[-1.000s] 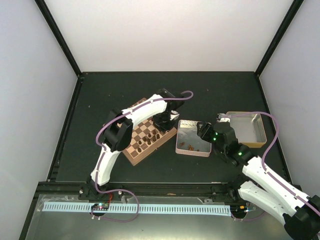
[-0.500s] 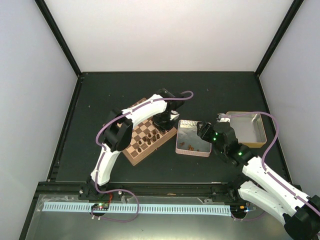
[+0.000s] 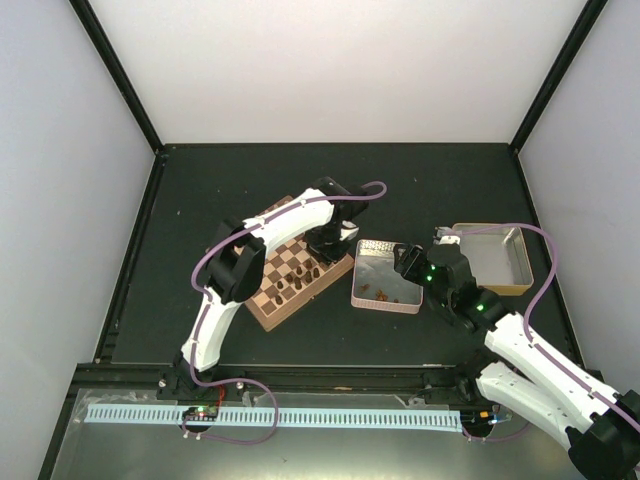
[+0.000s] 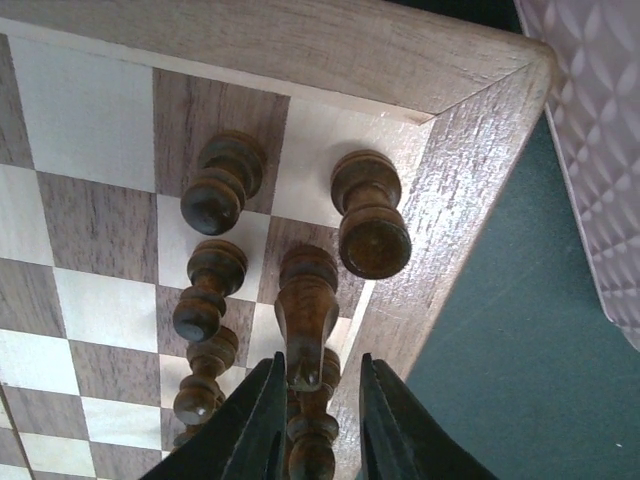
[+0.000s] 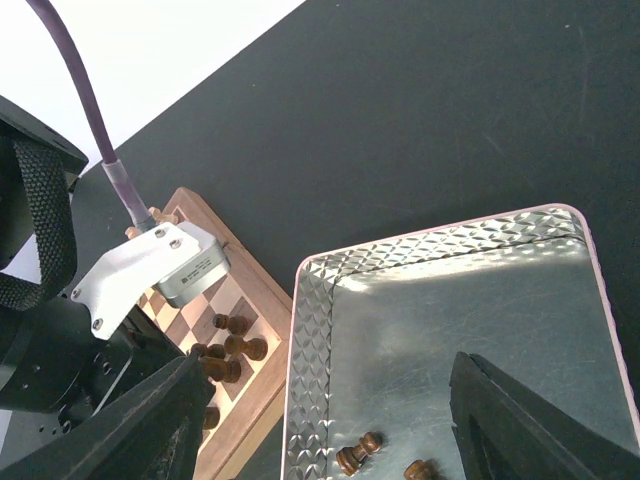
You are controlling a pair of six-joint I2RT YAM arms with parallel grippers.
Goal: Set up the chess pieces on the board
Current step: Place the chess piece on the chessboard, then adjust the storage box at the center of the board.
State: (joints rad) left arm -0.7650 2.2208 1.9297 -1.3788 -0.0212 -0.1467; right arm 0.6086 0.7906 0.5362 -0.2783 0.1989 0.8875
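At the near edge of the dark surface (image 3: 250,190), the right arm reaches forward. Its right pincer (image 5: 325,380) hangs released, fingers spread wide, grasping nothing, above a silvery embossed tin (image 5: 440,300). A few loose pieces (image 5: 358,452), dark brown, lie at the near end of that tin.

Just left of the tin sits the board (image 4: 300,45), turned at an angle to the surface's edges, with its right corner close beside the tin's wall. The left arm arches over it, and the left pincer (image 4: 320,365) points down at that corner. Its fingers are only narrowly parted and straddle the head of a tall piece (image 4: 305,320) that stands upright on a square by the rim. A sliver of space shows between that head and one finger, so the hold looks released.

More dark chess pieces (image 4: 208,290) stand around it. A file of pawns fills the next column inward, and a stout corner piece (image 4: 370,215) occupies the light corner square beyond.

Farther right, past the right pincer, a tan tray (image 3: 495,260) rests on the surface.
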